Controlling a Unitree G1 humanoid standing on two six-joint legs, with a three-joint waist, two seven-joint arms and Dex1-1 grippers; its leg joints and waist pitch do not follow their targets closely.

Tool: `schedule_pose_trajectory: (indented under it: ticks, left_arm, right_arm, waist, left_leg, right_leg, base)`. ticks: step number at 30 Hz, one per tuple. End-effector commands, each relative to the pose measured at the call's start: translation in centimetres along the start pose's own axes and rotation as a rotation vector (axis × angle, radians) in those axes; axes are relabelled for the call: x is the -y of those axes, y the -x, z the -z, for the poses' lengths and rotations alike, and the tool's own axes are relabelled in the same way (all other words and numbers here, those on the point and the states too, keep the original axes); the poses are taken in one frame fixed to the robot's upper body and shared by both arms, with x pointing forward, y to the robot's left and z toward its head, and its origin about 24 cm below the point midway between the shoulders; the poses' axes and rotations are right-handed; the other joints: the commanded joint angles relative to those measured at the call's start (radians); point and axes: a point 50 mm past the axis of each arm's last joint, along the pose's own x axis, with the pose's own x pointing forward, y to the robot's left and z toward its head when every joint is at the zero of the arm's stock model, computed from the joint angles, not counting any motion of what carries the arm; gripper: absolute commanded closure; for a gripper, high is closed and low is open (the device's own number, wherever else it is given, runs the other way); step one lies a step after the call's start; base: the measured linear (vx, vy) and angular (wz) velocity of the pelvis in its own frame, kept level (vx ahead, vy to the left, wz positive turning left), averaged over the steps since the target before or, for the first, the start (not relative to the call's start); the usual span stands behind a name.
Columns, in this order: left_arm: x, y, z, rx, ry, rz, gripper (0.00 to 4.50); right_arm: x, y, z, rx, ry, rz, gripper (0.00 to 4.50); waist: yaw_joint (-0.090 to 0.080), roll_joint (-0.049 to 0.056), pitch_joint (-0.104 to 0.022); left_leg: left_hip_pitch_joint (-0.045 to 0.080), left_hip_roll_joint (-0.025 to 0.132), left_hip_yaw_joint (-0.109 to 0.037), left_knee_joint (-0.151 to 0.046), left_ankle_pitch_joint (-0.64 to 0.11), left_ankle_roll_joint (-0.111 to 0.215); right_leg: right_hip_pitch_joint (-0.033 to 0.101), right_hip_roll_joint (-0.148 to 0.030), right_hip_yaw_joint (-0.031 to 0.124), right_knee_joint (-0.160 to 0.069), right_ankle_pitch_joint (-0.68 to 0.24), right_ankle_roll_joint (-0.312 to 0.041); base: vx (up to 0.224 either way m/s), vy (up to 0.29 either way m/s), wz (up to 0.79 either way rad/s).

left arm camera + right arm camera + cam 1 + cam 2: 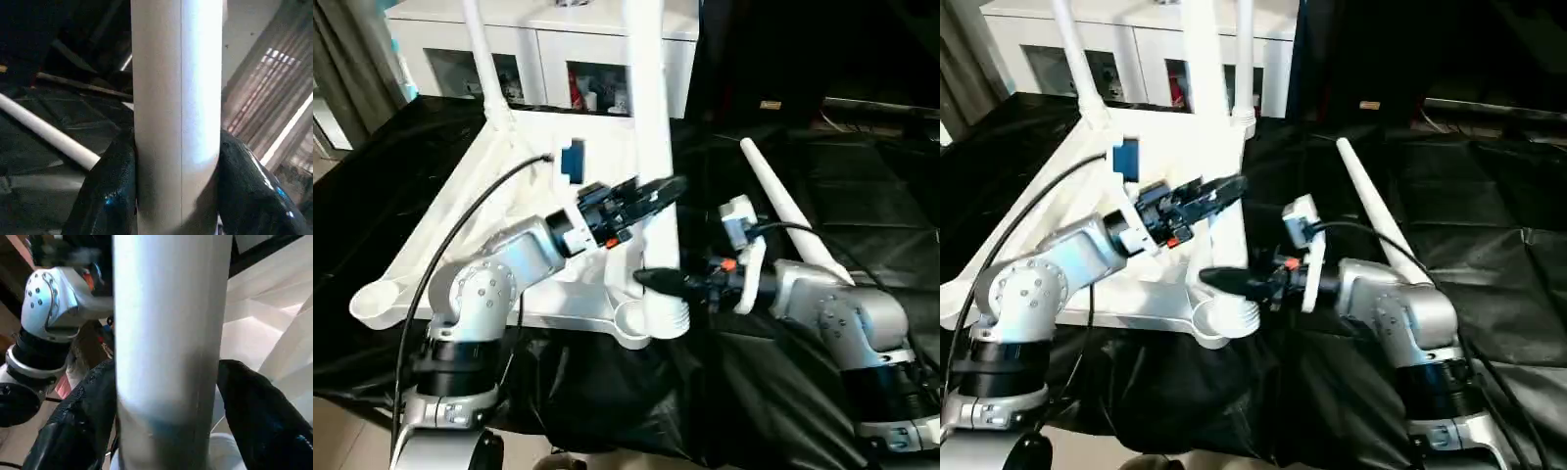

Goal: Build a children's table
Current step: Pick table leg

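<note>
Your tabletop (543, 211) lies underside-up on the black-draped desk (862, 176) so sockets face up. Left tool (646, 199) pinches the near leg (651, 147) upright; right tool (658, 281) brackets its base, right finger (259, 416) gapped. Spare leg (788, 215) lies nearby.

Both forearms are cast in silver-grey metal with rounded joint housings dotted with small dark screws, each sitting on a black ring-shaped collar. A thin black cable arcs over the left forearm (494, 279) to its wrist. The left gripper (651, 193) has two glossy black fingers behind a black block with a small red-orange spot. The right gripper (656, 281) has the same black fingers, an orange mark, and a white bracket carrying a small white box with a black cable.
</note>
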Motion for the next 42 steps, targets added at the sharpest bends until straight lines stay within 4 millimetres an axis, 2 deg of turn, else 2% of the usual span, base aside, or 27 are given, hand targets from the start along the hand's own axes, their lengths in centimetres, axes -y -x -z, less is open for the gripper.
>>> schedule_pose_trajectory:
  ticks: [1, 6, 9, 10, 11, 12, 14, 15, 16, 18, 22, 27, 28, 30, 35, 37, 40, 41, 42]
  left_arm:
    - [0.5, -0.6, -0.4, 0.001, -0.022, 0.056, 2.63]
    - [0.4, -0.5, -0.1, -0.007, -0.031, 0.043, 2.65]
    - [0.1, -0.4, 0.2, -0.014, -0.040, 0.011, 2.65]
    - [-0.5, -0.3, 0.4, -0.018, -0.035, -0.065, 2.30]
    - [-0.5, -0.3, 0.4, -0.018, -0.035, -0.065, 2.09]
    - [-0.7, -0.3, 0.5, -0.018, -0.043, -0.096, 1.95]
    - [-0.9, -0.3, 0.8, -0.031, -0.110, -0.174, 1.92]
    - [-0.9, -0.3, 0.8, -0.033, -0.124, -0.188, 1.92]
    - [-1.2, -0.5, 1.4, -0.050, -0.154, -0.277, 1.79]
    - [-1.1, -0.6, 1.5, -0.051, -0.154, -0.282, 1.77]
    - [-1.0, -0.9, 2.2, -0.058, -0.127, -0.352, 1.77]
    - [-1.7, -0.6, 1.6, 0.015, -0.113, -0.436, 2.29]
    - [-1.8, -0.5, 1.4, 0.024, -0.115, -0.434, 2.29]
    - [-1.7, -0.4, 1.1, 0.038, -0.117, -0.427, 2.48]
    - [-1.2, -0.3, 0.8, 0.037, -0.126, -0.374, 2.55]
    - [-0.8, -0.4, 1.0, 0.009, -0.142, -0.328, 2.55]
    - [-0.2, -0.5, 1.4, -0.033, -0.162, -0.264, 2.56]
    - [0.0, -0.6, 1.6, -0.052, -0.170, -0.242, 2.57]
    - [0.1, -0.6, 1.7, -0.061, -0.175, -0.226, 2.57]
  right_arm:
    - [0.4, -0.2, -0.3, -0.004, 0.019, 0.047, 1.76]
    - [0.6, -0.3, -0.5, 0.022, 0.034, 0.089, 2.12]
    - [0.7, -0.5, -0.6, 0.037, 0.045, 0.110, 2.33]
    - [0.7, -0.7, -0.8, 0.049, 0.062, 0.129, 2.47]
    - [0.7, -0.7, -0.8, 0.049, 0.062, 0.129, 2.50]
    - [0.7, -0.9, -0.8, 0.050, 0.072, 0.149, 2.51]
    - [0.8, -1.3, -0.9, 0.058, 0.087, 0.177, 2.55]
    - [0.8, -1.4, -0.9, 0.060, 0.090, 0.181, 2.55]
    - [0.8, -1.6, -0.7, 0.061, 0.100, 0.190, 2.56]
    - [0.8, -1.7, -0.7, 0.059, 0.102, 0.191, 2.56]
    - [0.7, -2.0, -0.5, 0.055, 0.109, 0.193, 2.56]
    - [0.7, -2.2, -0.6, 0.053, 0.123, 0.203, 2.57]
    - [0.7, -2.2, -0.6, 0.052, 0.126, 0.201, 2.57]
    - [0.7, -2.2, -0.5, 0.050, 0.130, 0.198, 2.57]
    - [0.9, -2.1, -0.6, 0.048, 0.145, 0.211, 2.57]
    - [0.9, -2.0, -0.7, 0.053, 0.124, 0.201, 2.01]
    - [0.9, -1.7, -1.0, 0.047, 0.114, 0.182, 1.78]
    - [0.9, -1.5, -1.1, 0.033, 0.110, 0.166, 1.54]
    - [0.8, -1.3, -1.2, 0.021, 0.110, 0.152, 1.54]
  waist:
    - [0.001, -0.011, -0.081]
    - [0.000, -0.007, -0.082]
    - [0.000, -0.008, -0.082]
    - [-0.001, -0.007, -0.082]
    - [-0.001, -0.008, -0.081]
    - [0.002, -0.002, -0.083]
    - [-0.001, -0.005, -0.083]
    - [0.000, -0.003, -0.082]
    - [-0.002, -0.004, -0.083]
    - [0.000, -0.006, -0.083]
    - [-0.001, -0.006, -0.081]
    - [0.000, -0.008, -0.081]
    - [0.000, -0.011, -0.081]
    - [0.000, -0.010, -0.081]
    - [0.000, -0.009, -0.082]
    - [-0.001, -0.007, -0.082]
    - [0.000, -0.005, -0.082]
    - [-0.002, -0.005, -0.082]
    - [-0.002, -0.005, -0.081]
  left_leg:
    - [0.023, 0.056, -0.031, -0.071, -0.088, 0.004]
    - [0.025, 0.057, -0.031, -0.072, -0.092, 0.000]
    - [0.026, 0.057, -0.031, -0.072, -0.093, -0.005]
    - [0.025, 0.058, -0.031, -0.072, -0.092, -0.006]
    - [0.025, 0.057, -0.031, -0.072, -0.093, -0.006]
    - [0.027, 0.057, -0.031, -0.072, -0.098, -0.009]
    - [0.026, 0.057, -0.032, -0.073, -0.099, -0.017]
    - [0.025, 0.060, -0.035, -0.075, -0.100, -0.016]
    - [0.025, 0.060, -0.034, -0.075, -0.106, -0.019]
    - [0.024, 0.057, -0.033, -0.073, -0.106, -0.017]
    - [0.023, 0.058, -0.033, -0.074, -0.111, -0.017]
    - [0.022, 0.057, -0.033, -0.073, -0.114, -0.011]
    - [0.022, 0.056, -0.033, -0.072, -0.113, -0.008]
    - [0.023, 0.057, -0.033, -0.072, -0.108, -0.006]
    - [0.022, 0.056, -0.033, -0.071, -0.103, -0.004]
    - [0.023, 0.056, -0.033, -0.072, -0.102, -0.002]
    - [0.024, 0.057, -0.034, -0.073, -0.105, 0.000]
    - [0.025, 0.056, -0.033, -0.072, -0.106, -0.004]
    - [0.025, 0.056, -0.032, -0.072, -0.108, -0.003]
  right_leg:
    - [0.048, -0.074, 0.045, -0.068, -0.109, -0.221]
    - [0.046, -0.072, 0.044, -0.067, -0.104, -0.224]
    - [0.047, -0.073, 0.044, -0.067, -0.104, -0.220]
    - [0.047, -0.073, 0.045, -0.066, -0.095, -0.222]
    - [0.047, -0.072, 0.044, -0.066, -0.095, -0.222]
    - [0.046, -0.074, 0.044, -0.067, -0.100, -0.221]
    - [0.047, -0.072, 0.044, -0.067, -0.097, -0.215]
    - [0.047, -0.073, 0.044, -0.068, -0.096, -0.210]
    - [0.049, -0.073, 0.045, -0.067, -0.093, -0.206]
    - [0.049, -0.074, 0.045, -0.069, -0.093, -0.206]
    - [0.049, -0.072, 0.044, -0.069, -0.091, -0.211]
    - [0.049, -0.073, 0.045, -0.072, -0.111, -0.207]
    - [0.049, -0.072, 0.045, -0.073, -0.118, -0.203]
    - [0.047, -0.071, 0.044, -0.072, -0.116, -0.200]
    - [0.047, -0.072, 0.044, -0.070, -0.105, -0.203]
    - [0.046, -0.071, 0.044, -0.069, -0.103, -0.203]
    - [0.046, -0.070, 0.043, -0.068, -0.100, -0.204]
    - [0.047, -0.068, 0.043, -0.068, -0.097, -0.205]
    - [0.047, -0.068, 0.043, -0.068, -0.099, -0.205]
  base:
    - [0.000, 0.000, 0.00]
    - [0.000, 0.000, 0.00]
    - [0.000, 0.000, 0.00]
    - [0.000, 0.000, 0.00]
    - [0.000, 0.000, 0.00]
    - [0.000, 0.000, 0.00]
    - [0.000, 0.000, 0.00]
    - [0.000, 0.000, 0.00]
    - [0.000, 0.000, 0.00]
    - [0.000, 0.000, 0.00]
    - [0.000, 0.000, 0.00]
    - [0.000, 0.000, 0.00]
    - [0.000, 0.000, 0.00]
    - [0.000, 0.000, 0.00]
    - [0.000, 0.000, 0.00]
    - [0.000, 0.000, 0.00]
    - [0.000, 0.000, 0.00]
    - [0.000, 0.000, 0.00]
    - [0.000, 0.000, 0.00]
